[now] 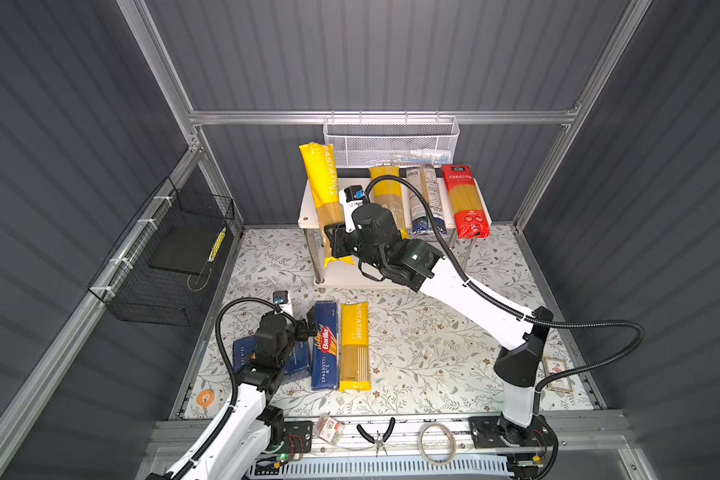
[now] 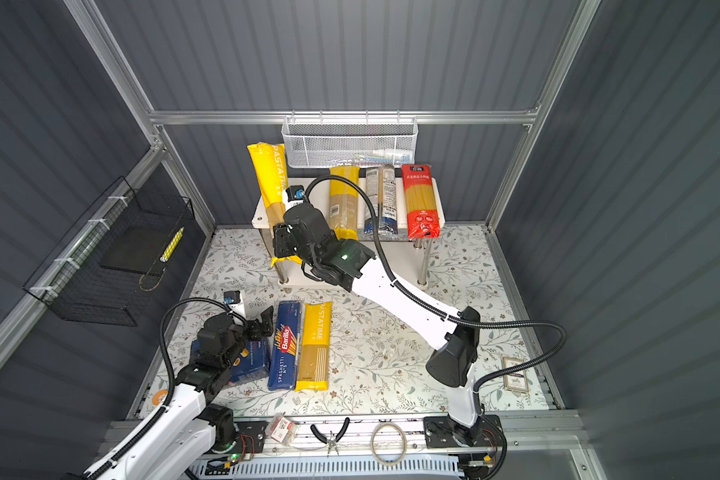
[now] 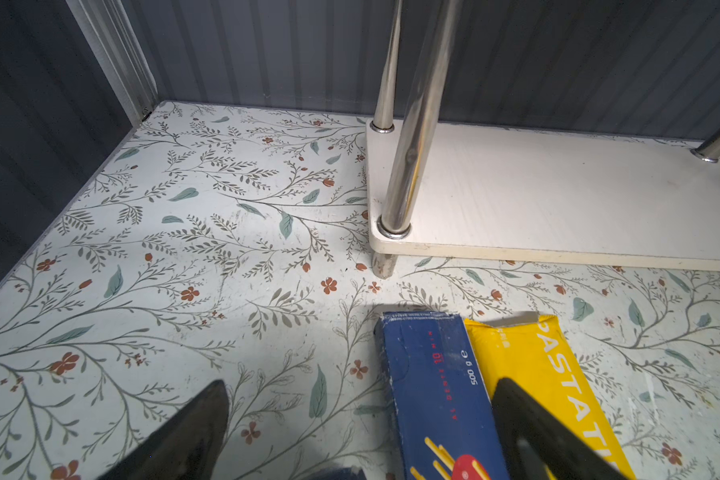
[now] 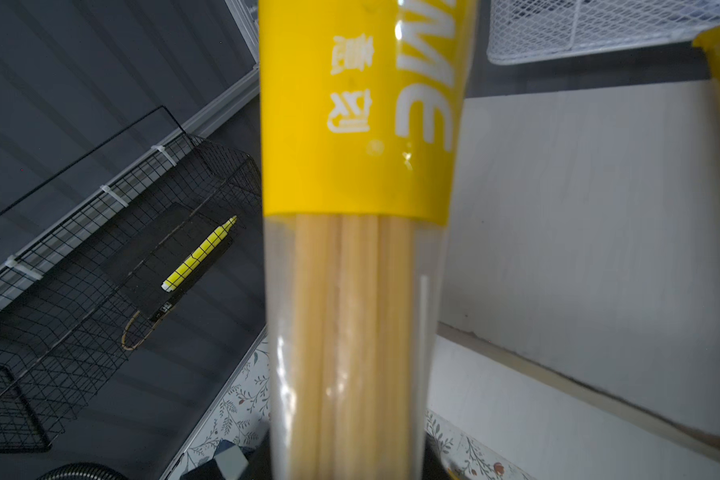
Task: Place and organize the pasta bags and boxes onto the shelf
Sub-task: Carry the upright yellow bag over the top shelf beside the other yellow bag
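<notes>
both arms: white link shells, black joint housings. right arm [image 1: 474,301]: black corrugated conduit [image 1: 591,323] clipped along the white forearm; green indicator lamp [image 1: 413,257] lit on a black wrist housing. left arm [image 1: 246,401]: same finish, second corrugated conduit [image 1: 219,328]. each wrist: white bracket carrying a blue-marked camera module [image 1: 354,193]. left gripper [image 3: 360,436]: matte black, wedge-shaped jaws. base plates [image 1: 512,434]: black, screw heads visible, thin red wiring alongside.

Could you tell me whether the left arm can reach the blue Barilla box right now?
Probably yes: the open left claw hangs at one end of the Barilla box, with nothing lying on it.
</notes>
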Controlling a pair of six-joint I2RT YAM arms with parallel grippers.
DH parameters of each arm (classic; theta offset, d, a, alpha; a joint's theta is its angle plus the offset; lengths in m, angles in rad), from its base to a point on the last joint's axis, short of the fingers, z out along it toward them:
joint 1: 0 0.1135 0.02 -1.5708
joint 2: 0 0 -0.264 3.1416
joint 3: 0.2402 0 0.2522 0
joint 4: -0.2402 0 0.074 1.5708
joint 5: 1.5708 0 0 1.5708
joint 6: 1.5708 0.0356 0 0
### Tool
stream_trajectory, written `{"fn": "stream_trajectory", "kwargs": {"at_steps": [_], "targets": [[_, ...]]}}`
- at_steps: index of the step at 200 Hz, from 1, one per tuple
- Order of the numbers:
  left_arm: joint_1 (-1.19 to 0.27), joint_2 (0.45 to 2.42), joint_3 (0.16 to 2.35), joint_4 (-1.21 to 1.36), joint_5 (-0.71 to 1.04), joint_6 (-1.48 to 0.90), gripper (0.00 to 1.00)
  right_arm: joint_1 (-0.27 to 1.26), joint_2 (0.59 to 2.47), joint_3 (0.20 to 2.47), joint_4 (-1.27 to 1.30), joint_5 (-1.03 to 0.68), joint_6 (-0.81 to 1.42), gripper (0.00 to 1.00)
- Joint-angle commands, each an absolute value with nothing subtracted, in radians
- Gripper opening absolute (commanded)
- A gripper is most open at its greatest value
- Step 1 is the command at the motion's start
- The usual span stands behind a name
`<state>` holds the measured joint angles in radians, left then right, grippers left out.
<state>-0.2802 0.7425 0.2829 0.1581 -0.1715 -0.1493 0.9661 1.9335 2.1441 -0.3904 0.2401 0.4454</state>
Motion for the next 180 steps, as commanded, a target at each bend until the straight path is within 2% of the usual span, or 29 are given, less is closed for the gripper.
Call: {"fn": "stream_trajectory", "kwargs": {"at_steps": [1,146,180], "targets": [[-0.281,0.738,0.295,0.169,-0.158,-0.140,0.99,0.943,1.913,2.228,-0.230,0.275,0.440,0.21],[-0.280,0.754,0.302,0.170,-0.150,-0.137,0.99,0.853,2.008,2.312,-0.235,0.269,0.518,0.22],[-0.281,0.751,0.301,0.169,-0.154,-0.138,0.99,0.841,2.017,2.303,-0.236,0.281,0.540,0.25]]}}
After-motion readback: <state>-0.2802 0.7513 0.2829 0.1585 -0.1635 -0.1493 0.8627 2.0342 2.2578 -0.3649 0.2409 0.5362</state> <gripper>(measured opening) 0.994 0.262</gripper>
